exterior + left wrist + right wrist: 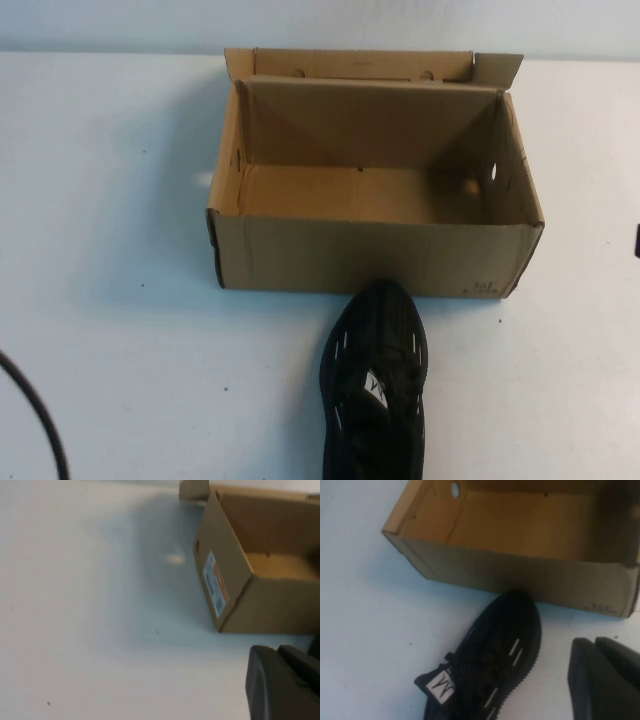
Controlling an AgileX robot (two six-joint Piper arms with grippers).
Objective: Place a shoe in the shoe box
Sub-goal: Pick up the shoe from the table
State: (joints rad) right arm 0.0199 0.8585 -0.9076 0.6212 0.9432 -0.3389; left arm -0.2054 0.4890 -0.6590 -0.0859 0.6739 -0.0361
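The shoe box (pixel 370 255) stands open in the middle of the white table, its lid flap folded back at the far side and its inside empty. The black shoe (pixel 375 380) lies on the table just in front of the box's front wall, toe touching or nearly touching it, white tongue label up. My left gripper (pixel 276 650) is shut and empty, high over the table near the box's left front corner (pixel 225 625). My right gripper (pixel 594 641) is shut and empty, high over the table. Neither gripper shows in the high view.
A black cable (pixel 35 420) curves across the table's near left corner. A small dark object (pixel 637 240) shows at the right edge. A barcode label (pixel 216 585) is on the box's left end wall.
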